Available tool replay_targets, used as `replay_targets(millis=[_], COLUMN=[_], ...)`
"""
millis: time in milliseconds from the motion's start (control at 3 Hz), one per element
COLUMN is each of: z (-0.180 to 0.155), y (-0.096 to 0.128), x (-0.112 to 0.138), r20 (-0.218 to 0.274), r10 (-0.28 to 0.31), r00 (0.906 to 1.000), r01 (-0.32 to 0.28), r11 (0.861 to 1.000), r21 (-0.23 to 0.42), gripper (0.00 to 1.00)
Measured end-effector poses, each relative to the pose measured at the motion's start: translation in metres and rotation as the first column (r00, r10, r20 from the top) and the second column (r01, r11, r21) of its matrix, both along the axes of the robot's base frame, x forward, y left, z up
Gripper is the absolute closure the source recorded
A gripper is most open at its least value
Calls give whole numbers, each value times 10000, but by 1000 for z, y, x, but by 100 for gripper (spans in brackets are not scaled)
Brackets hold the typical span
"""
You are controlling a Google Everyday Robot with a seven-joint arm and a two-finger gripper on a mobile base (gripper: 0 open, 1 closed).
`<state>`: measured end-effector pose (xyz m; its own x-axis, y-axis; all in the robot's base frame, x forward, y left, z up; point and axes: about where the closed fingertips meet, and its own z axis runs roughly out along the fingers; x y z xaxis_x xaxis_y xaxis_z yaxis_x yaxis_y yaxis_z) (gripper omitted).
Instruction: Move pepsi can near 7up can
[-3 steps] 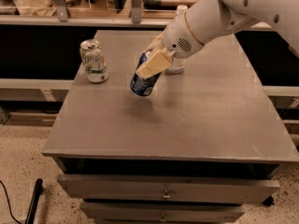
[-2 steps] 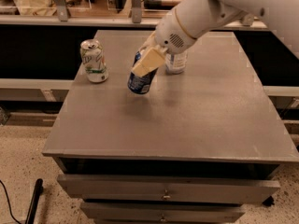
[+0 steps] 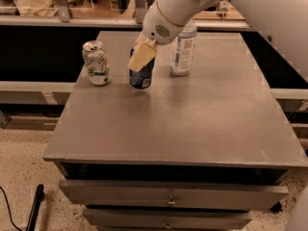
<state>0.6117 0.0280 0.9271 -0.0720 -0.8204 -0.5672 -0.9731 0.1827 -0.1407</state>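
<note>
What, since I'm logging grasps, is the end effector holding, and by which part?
The end effector holds the pepsi can by its upper half, one finger lying across the front near the top.

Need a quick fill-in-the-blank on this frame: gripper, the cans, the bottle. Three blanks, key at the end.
1. The gripper has its jaws ____ on the pepsi can.
2. In the camera view, the 7up can stands to the ____ of the pepsi can.
3. The clear plastic bottle stands ____ on the grey table.

Missing words: shut; left; upright
</note>
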Motion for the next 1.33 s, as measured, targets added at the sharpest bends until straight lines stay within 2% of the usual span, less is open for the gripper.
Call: replay_targets(millis=[333, 1000, 1333], z=[-3, -16, -18], y=[27, 59, 60], x=[13, 14, 14], r20=[10, -266, -284], r10=[464, 1235, 1246], r00=[9989, 9920, 9918], r01=[-462, -1261, -1275], r11=[9957, 9800, 9798], r21=[-803, -1542, -1538], gripper=[98, 53, 30])
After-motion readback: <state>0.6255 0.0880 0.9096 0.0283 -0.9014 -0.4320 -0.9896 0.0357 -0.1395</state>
